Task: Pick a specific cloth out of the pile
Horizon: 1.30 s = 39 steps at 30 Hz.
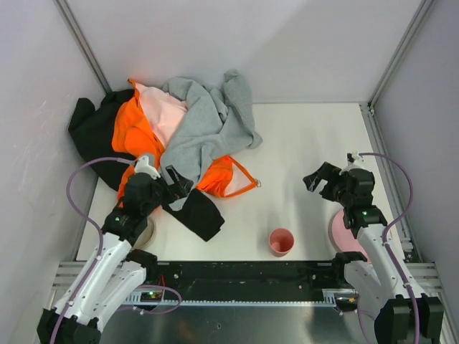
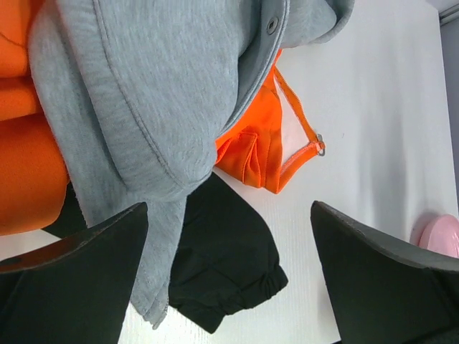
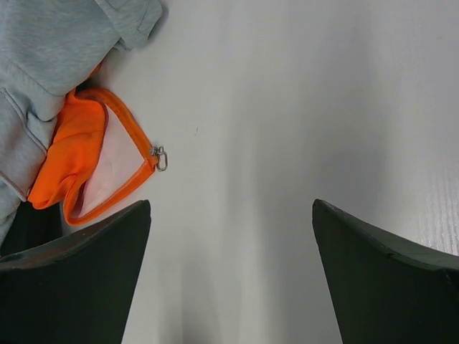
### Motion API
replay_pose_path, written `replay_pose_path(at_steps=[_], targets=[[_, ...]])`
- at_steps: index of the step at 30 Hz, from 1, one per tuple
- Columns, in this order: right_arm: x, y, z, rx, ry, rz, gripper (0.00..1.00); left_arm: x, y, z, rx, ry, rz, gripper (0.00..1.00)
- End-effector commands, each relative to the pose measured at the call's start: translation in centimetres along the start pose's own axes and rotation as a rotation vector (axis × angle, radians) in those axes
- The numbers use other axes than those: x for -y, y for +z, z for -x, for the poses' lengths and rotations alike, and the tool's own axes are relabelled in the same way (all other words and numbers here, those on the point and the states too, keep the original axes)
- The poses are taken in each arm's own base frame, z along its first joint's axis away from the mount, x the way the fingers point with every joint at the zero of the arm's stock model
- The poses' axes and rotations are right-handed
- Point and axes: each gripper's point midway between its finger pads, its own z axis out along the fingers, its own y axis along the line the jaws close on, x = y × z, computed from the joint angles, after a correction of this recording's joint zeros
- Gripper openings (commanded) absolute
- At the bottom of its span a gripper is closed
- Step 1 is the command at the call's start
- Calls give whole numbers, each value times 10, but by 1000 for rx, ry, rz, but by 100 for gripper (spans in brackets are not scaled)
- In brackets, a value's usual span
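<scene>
We judge the black cloth [image 2: 226, 269] light and floppy; we'd pinch its bunched end, clear of the grey sweatshirt [image 2: 158, 86]. Our left claw [image 2: 228, 218] hangs spread above it.

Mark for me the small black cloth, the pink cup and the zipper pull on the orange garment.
black cloth [image 2: 226, 261]: left wrist view, middle of the visible fabric.
pink cup [image 1: 281, 241]: top external view, its open mouth.
zipper pull [image 3: 159, 158]: right wrist view, the metal ring.
</scene>
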Motion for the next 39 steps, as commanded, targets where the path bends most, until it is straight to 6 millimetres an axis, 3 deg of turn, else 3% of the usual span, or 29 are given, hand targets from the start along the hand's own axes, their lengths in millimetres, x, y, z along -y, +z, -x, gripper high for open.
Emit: replay_pose_path(at_steps=[1, 11, 21, 28, 39], targets=[[-18, -4, 18, 33, 10, 53, 99, 13, -13, 32, 95, 19, -24, 100], [-25, -6, 16, 17, 48, 85, 99, 42, -29, 49, 136, 73, -147, 100], [-29, -5, 7, -30, 92, 104, 99, 64, -5, 43, -72, 161, -156, 100], [-33, -6, -4, -69, 90, 104, 99, 60, 6, 32, -211, 278, 10, 100], [-48, -5, -20, -115, 77, 131, 99, 38, 12, 23, -207, 613, 370, 100]])
